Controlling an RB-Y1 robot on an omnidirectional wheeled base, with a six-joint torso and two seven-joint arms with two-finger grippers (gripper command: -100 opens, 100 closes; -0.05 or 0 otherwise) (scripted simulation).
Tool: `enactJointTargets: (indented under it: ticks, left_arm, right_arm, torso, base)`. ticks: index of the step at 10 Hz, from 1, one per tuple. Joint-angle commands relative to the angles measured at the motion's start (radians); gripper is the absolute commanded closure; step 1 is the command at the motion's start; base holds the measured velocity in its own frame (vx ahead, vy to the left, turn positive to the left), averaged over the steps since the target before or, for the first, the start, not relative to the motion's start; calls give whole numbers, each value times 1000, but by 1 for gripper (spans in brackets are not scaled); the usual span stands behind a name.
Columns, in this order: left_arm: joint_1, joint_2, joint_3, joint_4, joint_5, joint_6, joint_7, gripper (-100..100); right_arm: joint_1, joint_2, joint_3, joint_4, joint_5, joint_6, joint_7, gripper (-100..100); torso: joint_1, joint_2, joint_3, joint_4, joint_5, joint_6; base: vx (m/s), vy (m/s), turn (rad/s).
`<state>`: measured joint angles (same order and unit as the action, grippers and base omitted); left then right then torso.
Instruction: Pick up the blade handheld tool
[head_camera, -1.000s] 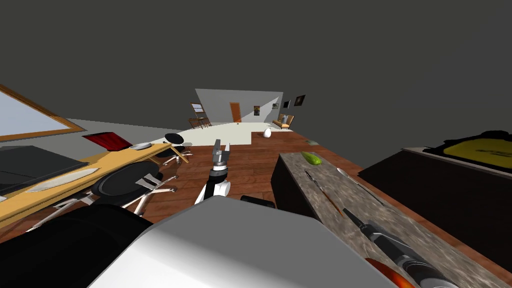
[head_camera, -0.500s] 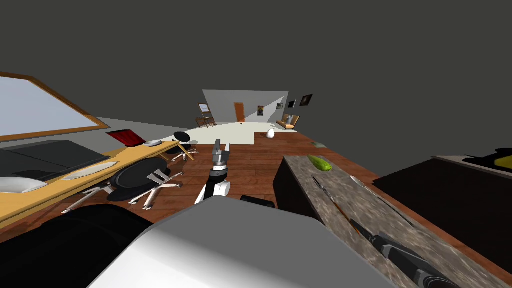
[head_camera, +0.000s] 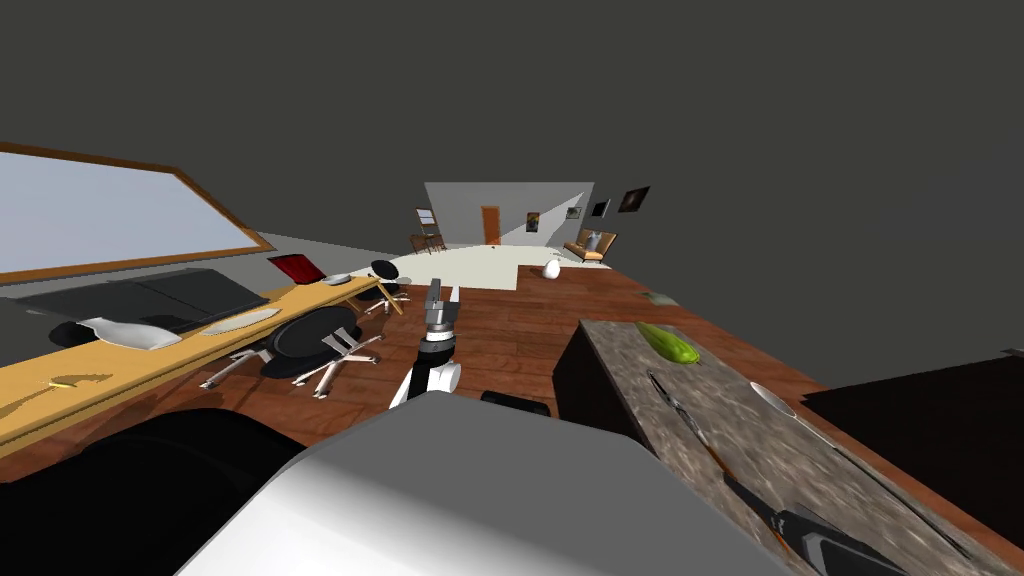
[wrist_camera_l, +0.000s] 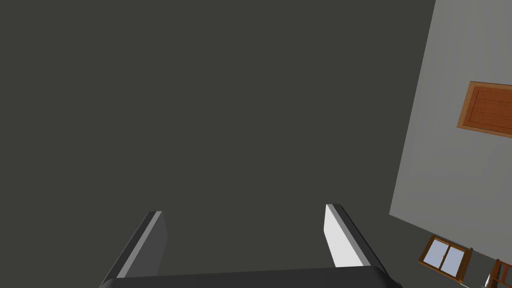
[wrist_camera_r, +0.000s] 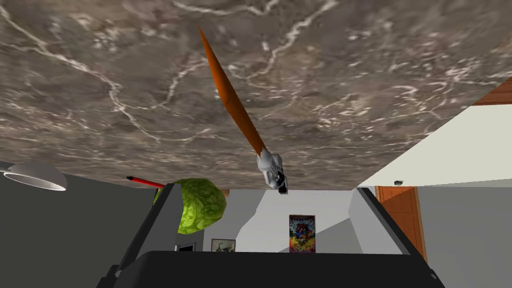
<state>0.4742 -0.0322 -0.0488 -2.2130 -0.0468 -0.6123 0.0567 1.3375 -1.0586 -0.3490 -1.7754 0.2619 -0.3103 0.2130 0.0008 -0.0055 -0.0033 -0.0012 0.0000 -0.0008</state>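
R gripper released, fingers apart, empty | orange-handled blade tool flat on marbled counter at my 2 o'clock, at gripper's 12, ungripped | green veg beyond tool, its 12 | spoon at tool's 3 | L gripper released, raised at my 12

Brown marbled counter: green vegetable at far end, orange-handled blade tool mid-top, spoon beside.

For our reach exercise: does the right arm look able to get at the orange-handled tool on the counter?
Probably yes: the right arm hangs over the counter, jaws open toward the orange-handled tool, nothing between; the green item lies aside.
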Motion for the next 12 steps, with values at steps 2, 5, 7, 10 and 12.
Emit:
enactJointTargets:
  ticks: [2, 5, 7, 10, 12]
  left_arm:
    - [0, 0, 0, 0, 0, 0, 0, 0]
    - [0, 0, 0, 0, 0, 0, 0, 0]
    - [0, 0, 0, 0, 0, 0, 0, 0]
    - [0, 0, 0, 0, 0, 0, 0, 0]
    - [0, 0, 0, 0, 0, 0, 0, 0]
  right_arm:
    - [28, -74, 17, 29, 0, 11, -4, -100]
    - [86, -163, 38, 62, 2, 22, -4, -100]
    - [118, -215, 48, 80, 4, 27, -4, -100]
    - [156, -267, 58, 100, 7, 35, -3, -100]
    - [149, -257, 56, 99, 6, 31, -2, 0]
  torso:
    - [0, 1, 1, 0, 0, 1]
    - [1, 0, 0, 0, 0, 0]
    - [1, 0, 0, 0, 0, 1]
    - [1, 2, 1, 0, 0, 1]
    - [1, 4, 2, 1, 0, 1]
  base:
    - [47, 13, 98]
    - [72, 15, 198]
    - [65, 9, 149]
    - [48, 4, 108]
    - [9, 1, 12]
